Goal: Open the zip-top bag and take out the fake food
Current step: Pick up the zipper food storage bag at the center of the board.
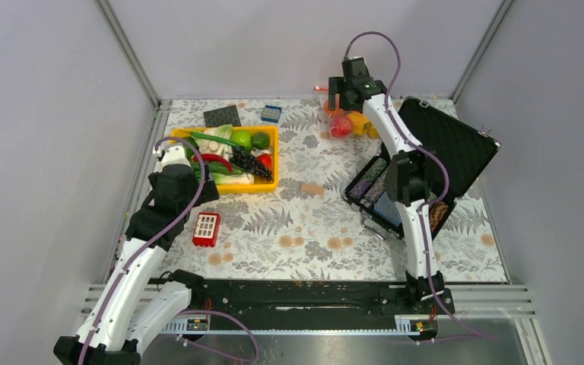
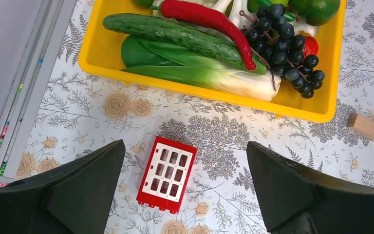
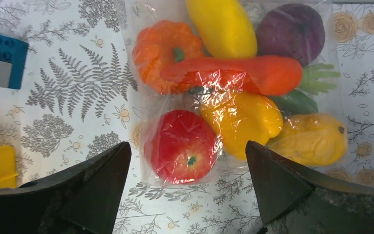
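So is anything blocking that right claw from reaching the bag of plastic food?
Nothing visible. The open right gripper hangs directly over the zip-top bag with the fake food inside, only air between.

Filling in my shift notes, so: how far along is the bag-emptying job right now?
Done: nothing yet; the fake food all sits inside the zip-top bag. In hand: the right gripper hovers open over the bag, holding nothing; the left gripper, open, hangs above a red block. Left: open the bag, take every piece out.
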